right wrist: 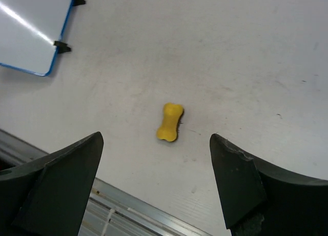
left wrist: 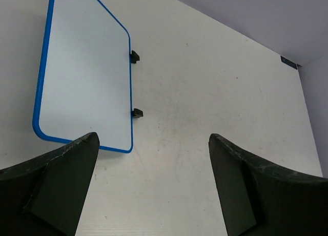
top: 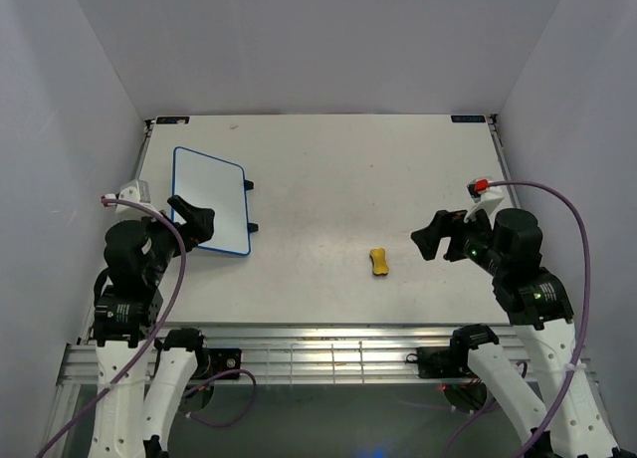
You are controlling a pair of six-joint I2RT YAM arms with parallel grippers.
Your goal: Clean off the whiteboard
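The whiteboard (top: 211, 199) lies flat at the table's left, blue-framed with two small black feet on its right edge. Its face looks plain white in every view, with no marks showing (left wrist: 84, 77) (right wrist: 28, 36). My left gripper (top: 194, 219) hovers over the board's near half, open and empty (left wrist: 154, 138). A small yellow bone-shaped eraser (top: 378, 262) lies on the table right of centre. My right gripper (top: 430, 237) hangs a little to its right, open and holding nothing, with the eraser (right wrist: 170, 122) just ahead of its fingertips (right wrist: 156, 138).
The white table (top: 328, 159) is walled at the left, back and right. An aluminium rail (top: 328, 353) runs along the near edge by the arm bases. Purple cables loop off both arms.
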